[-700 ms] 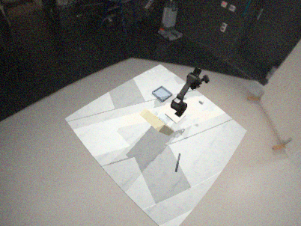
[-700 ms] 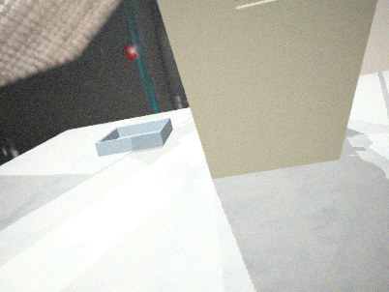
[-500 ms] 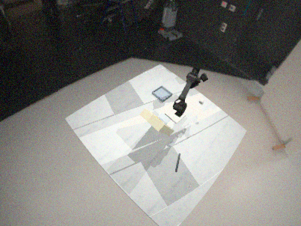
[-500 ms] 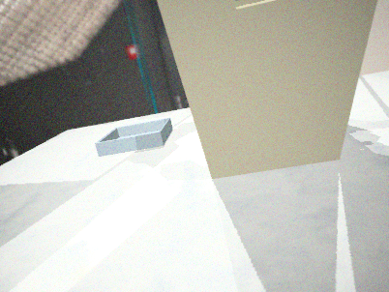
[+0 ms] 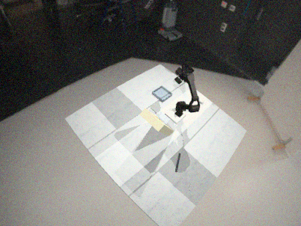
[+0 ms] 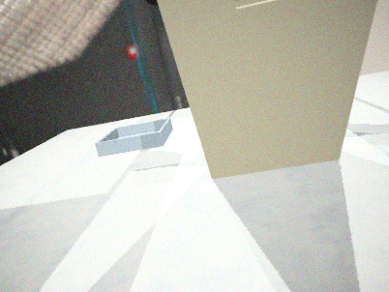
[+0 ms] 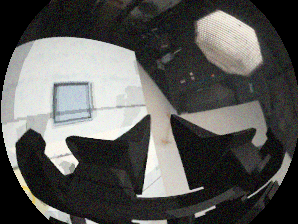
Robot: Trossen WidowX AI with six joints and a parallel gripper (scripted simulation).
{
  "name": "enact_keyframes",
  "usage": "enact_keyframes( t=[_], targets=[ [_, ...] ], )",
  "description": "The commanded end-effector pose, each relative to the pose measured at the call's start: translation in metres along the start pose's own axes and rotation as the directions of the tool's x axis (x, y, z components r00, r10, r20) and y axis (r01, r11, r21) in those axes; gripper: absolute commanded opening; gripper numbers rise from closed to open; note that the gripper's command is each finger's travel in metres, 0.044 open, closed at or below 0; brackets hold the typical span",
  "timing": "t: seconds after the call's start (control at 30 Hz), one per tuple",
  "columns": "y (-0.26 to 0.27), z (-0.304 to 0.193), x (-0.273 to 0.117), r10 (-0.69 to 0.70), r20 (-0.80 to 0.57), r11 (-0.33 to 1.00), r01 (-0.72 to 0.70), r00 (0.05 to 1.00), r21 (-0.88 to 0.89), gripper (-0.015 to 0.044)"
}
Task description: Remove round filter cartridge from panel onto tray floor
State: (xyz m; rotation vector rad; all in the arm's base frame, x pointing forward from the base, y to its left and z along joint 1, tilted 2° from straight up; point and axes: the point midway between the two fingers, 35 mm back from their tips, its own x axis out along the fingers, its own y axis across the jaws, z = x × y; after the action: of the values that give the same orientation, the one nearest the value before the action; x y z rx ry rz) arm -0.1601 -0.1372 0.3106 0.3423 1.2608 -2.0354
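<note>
The service panel (image 5: 156, 121) (image 6: 276, 92) is a pale yellow upright block; the exterior view shows a broad plain side. The round cartridge and its slots cannot be made out in any view. The tray (image 5: 162, 93) (image 6: 133, 143) (image 7: 73, 102) is shallow, square and blue-grey, and its visible floor is bare. My gripper (image 5: 178, 76) (image 7: 160, 118) is raised at the end of the arm, away from the panel and the tray. Its fingers are partly open, with a narrow gap and nothing seen between them.
A thin dark bar (image 5: 177, 162) lies on the tabletop (image 5: 202, 187), on the far side of the panel from the tray. The arm's base (image 5: 180, 108) stands close beside the panel. Shadows cross the tabletop.
</note>
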Motion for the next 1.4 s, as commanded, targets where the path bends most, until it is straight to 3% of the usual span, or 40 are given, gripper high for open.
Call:
enact_keyframes(
  t=[0.0,0.3,0.67,0.97,1.37],
  targets=[
    [0.026,0.031,-0.004,0.105,0.124,0.994,-0.099,0.987,-0.048,0.0112],
    [0.1,0.092,-0.049,0.391,0.374,0.918,-0.327,0.841,-0.226,0.0112],
    [0.195,0.109,-0.147,0.746,0.464,0.666,-0.514,0.479,-0.54,0.0112],
    [0.246,0.071,-0.247,0.933,0.339,0.349,-0.52,0.118,-0.78,0.0112],
    [0.258,-0.045,-0.357,0.961,-0.061,-0.153,-0.338,-0.268,-0.929,0.0112]
  ],
)
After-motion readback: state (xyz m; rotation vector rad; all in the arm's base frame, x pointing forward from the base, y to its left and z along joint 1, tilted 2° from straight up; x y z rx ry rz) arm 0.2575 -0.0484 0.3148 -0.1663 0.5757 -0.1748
